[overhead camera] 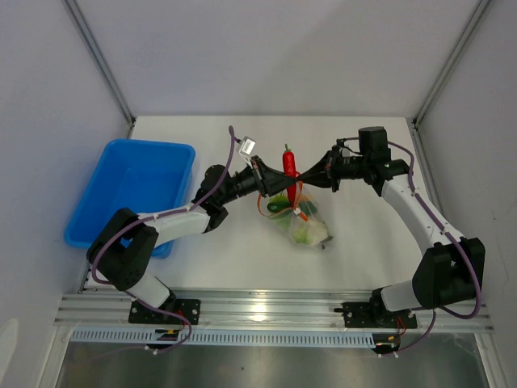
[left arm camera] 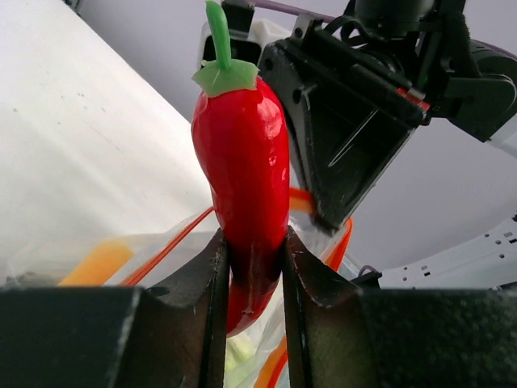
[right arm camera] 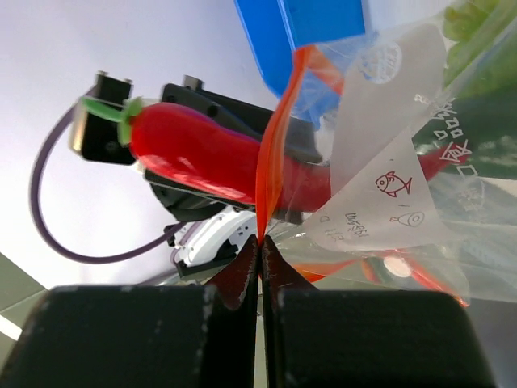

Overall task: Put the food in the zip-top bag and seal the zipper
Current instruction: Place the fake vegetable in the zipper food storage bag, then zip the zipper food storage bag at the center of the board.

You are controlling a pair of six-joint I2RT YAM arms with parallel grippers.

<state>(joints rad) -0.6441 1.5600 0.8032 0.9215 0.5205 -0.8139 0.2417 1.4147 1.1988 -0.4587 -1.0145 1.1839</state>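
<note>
My left gripper (overhead camera: 271,179) is shut on the red chili (overhead camera: 289,166), holding it by its lower end with the green stem up, just above the mouth of the clear zip-top bag (overhead camera: 303,222). In the left wrist view the chili (left arm camera: 242,162) sits between my fingers (left arm camera: 212,283) over the orange-red zipper (left arm camera: 335,246). My right gripper (overhead camera: 319,171) is shut on the zipper edge (right arm camera: 271,174) and holds the bag's mouth up. The dark green cucumber (overhead camera: 279,206) and the white-green leafy vegetable (overhead camera: 311,234) lie inside the bag. An orange-yellow piece (left arm camera: 97,263) shows through the plastic.
A blue plastic tray (overhead camera: 133,190) stands at the left of the white table (overhead camera: 363,242). The two grippers are close together over the bag. Metal rails run along the near edge.
</note>
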